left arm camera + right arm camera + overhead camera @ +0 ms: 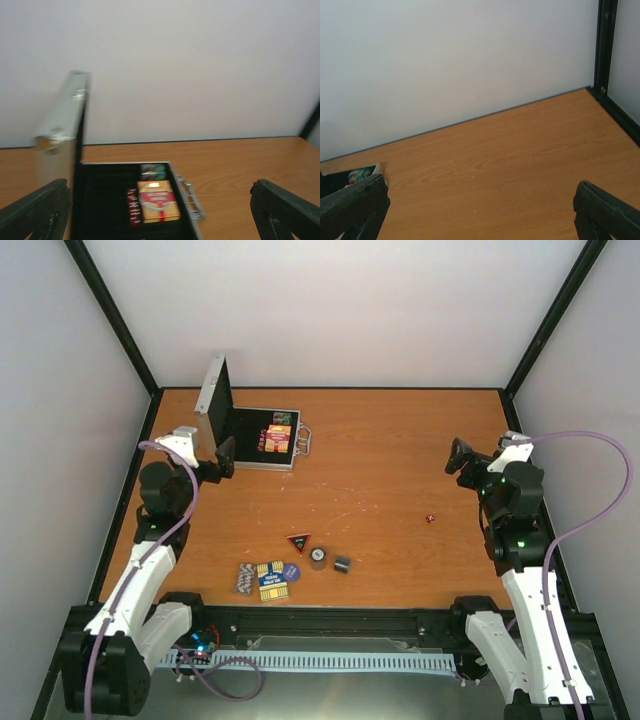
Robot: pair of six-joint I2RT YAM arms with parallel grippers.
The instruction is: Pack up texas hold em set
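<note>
Wooden surface (400, 470) underneath. Left hand (226, 455) spread wide just beside silver case (262, 445), upper left; right hand (458, 457) spread wide too, far right. Case open: lid upright, black lining, orange card box (157, 200) inside. Triangle (299, 540), chips (244, 578), round button (318, 557) loose at lower centre; red die (430, 518) apart, rightward.

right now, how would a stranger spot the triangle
Start at the open silver case at the table's far left, then come toward the near edge to a cluster of small pieces. The triangle sits at its far side: black, red-edged, the only three-cornered piece.
</note>
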